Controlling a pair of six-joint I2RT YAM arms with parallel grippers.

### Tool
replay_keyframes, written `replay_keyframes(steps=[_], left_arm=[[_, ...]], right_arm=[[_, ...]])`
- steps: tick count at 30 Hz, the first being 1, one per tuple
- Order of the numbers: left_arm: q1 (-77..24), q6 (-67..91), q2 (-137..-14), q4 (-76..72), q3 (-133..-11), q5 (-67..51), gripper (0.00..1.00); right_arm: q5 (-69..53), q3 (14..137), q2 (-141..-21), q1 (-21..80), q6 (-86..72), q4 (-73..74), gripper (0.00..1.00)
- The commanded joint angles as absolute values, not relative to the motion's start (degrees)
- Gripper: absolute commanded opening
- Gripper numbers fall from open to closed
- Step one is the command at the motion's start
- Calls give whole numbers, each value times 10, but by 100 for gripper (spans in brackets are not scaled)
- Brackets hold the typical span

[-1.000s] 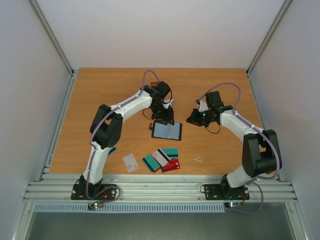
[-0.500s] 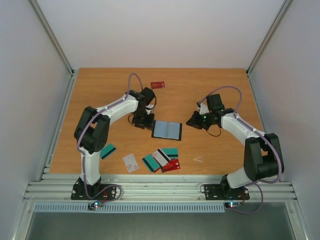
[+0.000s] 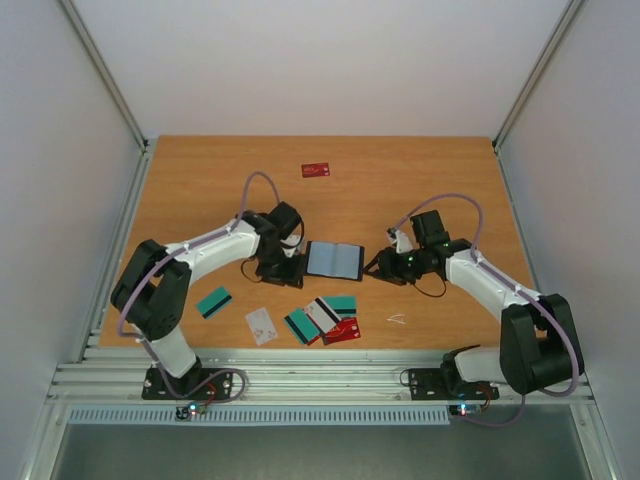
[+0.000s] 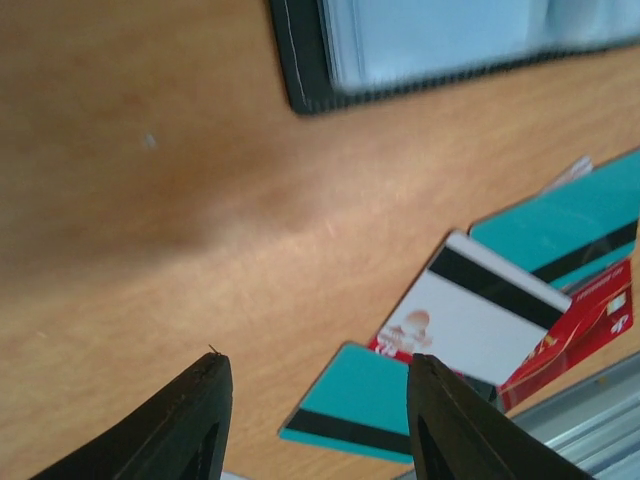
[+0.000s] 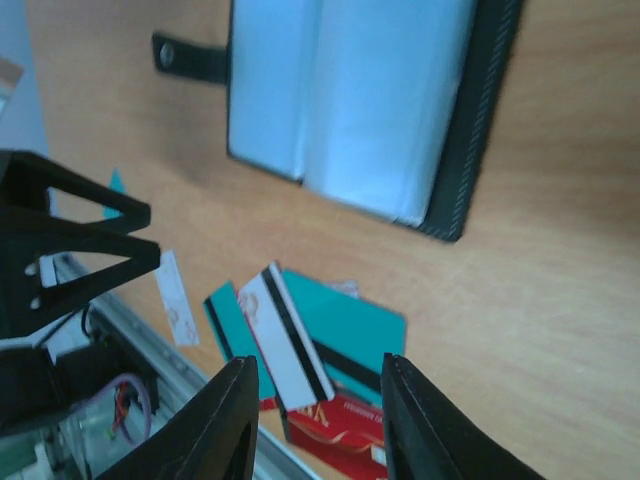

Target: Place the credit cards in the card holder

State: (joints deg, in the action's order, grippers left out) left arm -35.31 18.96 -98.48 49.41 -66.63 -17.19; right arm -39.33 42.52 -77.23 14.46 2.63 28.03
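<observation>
Wood worktop (image 3: pixel 440 180), top view: it is carrying everything, with one red card (image 3: pixel 316 170) lying alone near the far edge.
Card holder (image 3: pixel 333 260), top view: it is lying open and flat mid-worktop, pale inside facing up, between the two arms.
Left tool (image 3: pixel 283 268), top view: it is sitting just beside the holder's left edge.
Right tool (image 3: pixel 383 265), top view: it is sitting just off the holder's right edge.
Credit cards (image 3: pixel 325 318), top view: teal, striped white and red ones are overlapping near the front edge; a white card (image 3: pixel 261 325) and a teal card (image 3: pixel 213 302) are lying apart to their left.
Left tool (image 4: pixel 317 360), left wrist view: fingers are standing apart, gripping nothing, cards just ahead, holder corner (image 4: pixel 400 50) at the top.
Right tool (image 5: pixel 320 360), right wrist view: fingers are standing apart and empty over the cards, with the open holder (image 5: pixel 350 110) beyond and its clasp tab (image 5: pixel 190 57) sticking out sideways.
</observation>
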Motion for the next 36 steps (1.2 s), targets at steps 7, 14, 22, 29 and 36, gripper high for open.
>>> replay_keyframes(steps=[7,14,22,29,36], left_arm=[[-386,359,-846,550,-583,-97,60],[-386,428,-769,606,-520,-56,70],[-368,408,-817,538,-485,-45,68],[-334,369,-866,474,-475,-70,65],[-313,349,-884,445,-458,-93,63]], right_arm=[[-404,409,-732,304,-61,271,41],[-366,441,-787,423,-109,238,38],[-278,426,-797,496,-170,234,37],[-191,394,-795,586,-302,152,37],[-143,422,-847,650,-389,116,48]])
